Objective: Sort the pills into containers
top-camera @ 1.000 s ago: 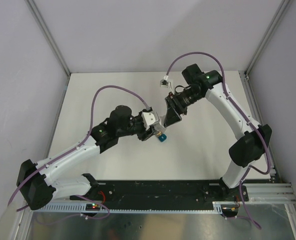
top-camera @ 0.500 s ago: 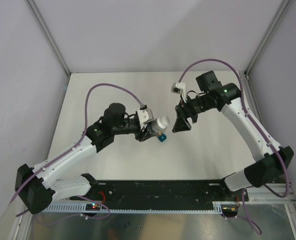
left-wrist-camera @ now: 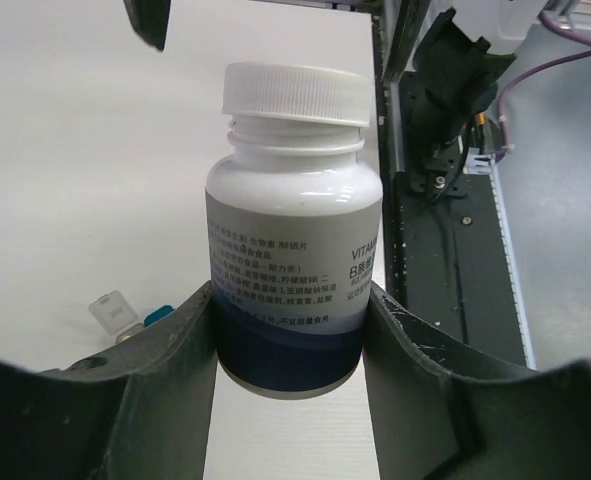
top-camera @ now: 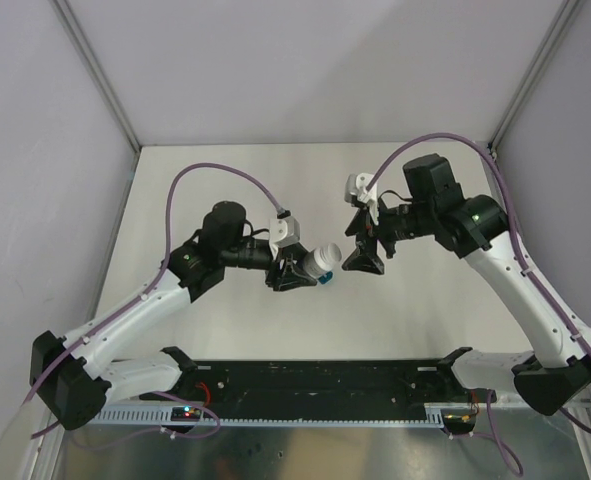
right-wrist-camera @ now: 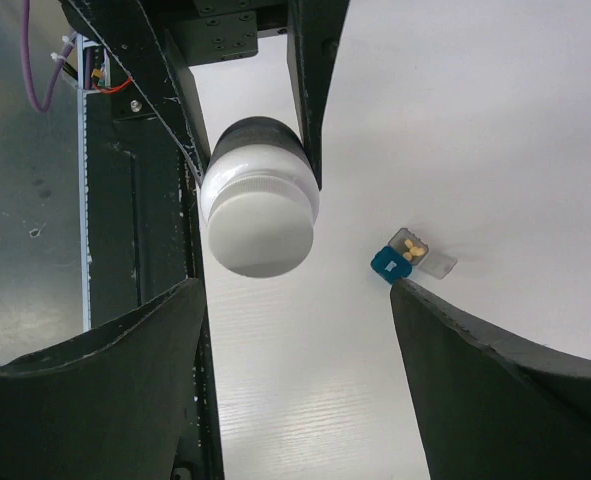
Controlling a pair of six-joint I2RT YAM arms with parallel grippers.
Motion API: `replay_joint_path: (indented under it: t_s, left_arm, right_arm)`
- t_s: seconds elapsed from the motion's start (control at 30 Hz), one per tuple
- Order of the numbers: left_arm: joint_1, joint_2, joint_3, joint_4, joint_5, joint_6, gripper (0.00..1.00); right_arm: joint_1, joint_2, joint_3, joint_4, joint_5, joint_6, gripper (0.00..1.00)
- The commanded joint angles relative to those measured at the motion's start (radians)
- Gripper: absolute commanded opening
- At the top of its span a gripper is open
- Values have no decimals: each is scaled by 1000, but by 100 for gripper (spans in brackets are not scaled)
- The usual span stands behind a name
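My left gripper [top-camera: 305, 268] [left-wrist-camera: 290, 292] is shut on a white pill bottle [top-camera: 324, 259] [left-wrist-camera: 295, 220] with a blue-banded label, gripping its lower body. The bottle's ribbed white cap [right-wrist-camera: 260, 222] is on and points toward my right gripper [top-camera: 363, 258] [right-wrist-camera: 295, 287]. That gripper stands open a short way off, with nothing between its fingers. The containers [right-wrist-camera: 403, 256] lie on the table under the bottle: a teal compartment [top-camera: 325, 281] joined to a grey one with its clear lid open. A few yellow pills [right-wrist-camera: 409, 243] lie in the grey one.
The white table [top-camera: 225, 180] is walled at the back and on both sides. A black rail [top-camera: 325, 380] with the arm bases runs along the near edge. Purple cables [top-camera: 210, 172] loop above both arms.
My right gripper has opened and drawn back to the right, away from the bottle's cap. The left arm has shifted slightly, still holding the bottle.
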Motion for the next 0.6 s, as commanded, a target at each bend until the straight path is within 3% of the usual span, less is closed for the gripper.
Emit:
replay_joint_path:
  t_s: [0.0,0.3,0.57]
  left_arm:
    - [7,-7,49,17,83,-34,0]
    - [7,1,48,15,92,-31,0]
    - [6,8,48,15,91,-29,0]
  right_arm:
    - [53,4,21,40,31,-46,81]
    - [108,14,31,52,68,-56,79]
    - [118,24,52,42,60,-54,68]
